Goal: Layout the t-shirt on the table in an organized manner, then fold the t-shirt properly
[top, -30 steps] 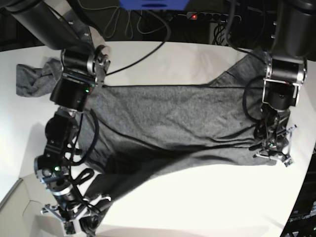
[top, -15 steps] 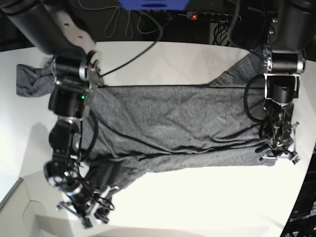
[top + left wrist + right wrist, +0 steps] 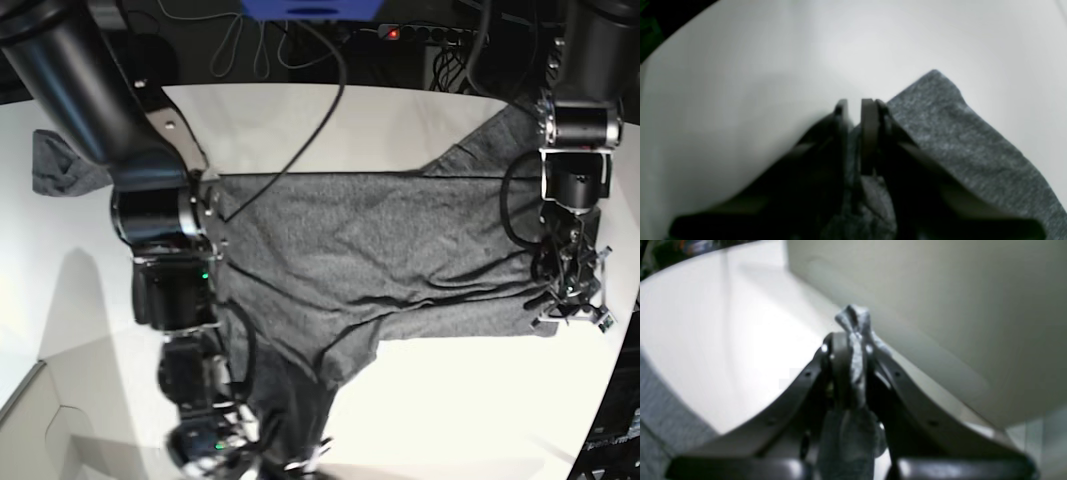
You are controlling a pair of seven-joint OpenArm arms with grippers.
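Right end effector [image 3: 851, 350], the higher of the two, is clamped on a bunched corner of the t-shirt [image 3: 370, 260], which pokes up between its jaws. Farther along, the left end effector [image 3: 853, 115] hovers over the other corner with jaws nearly together. Between them the dark grey shirt lies spread across the white desk [image 3: 450, 420], one sleeve rumpled at the far side. This looks like the laying-out step; next, I'd judge, both need to draw the hem taut and flat.
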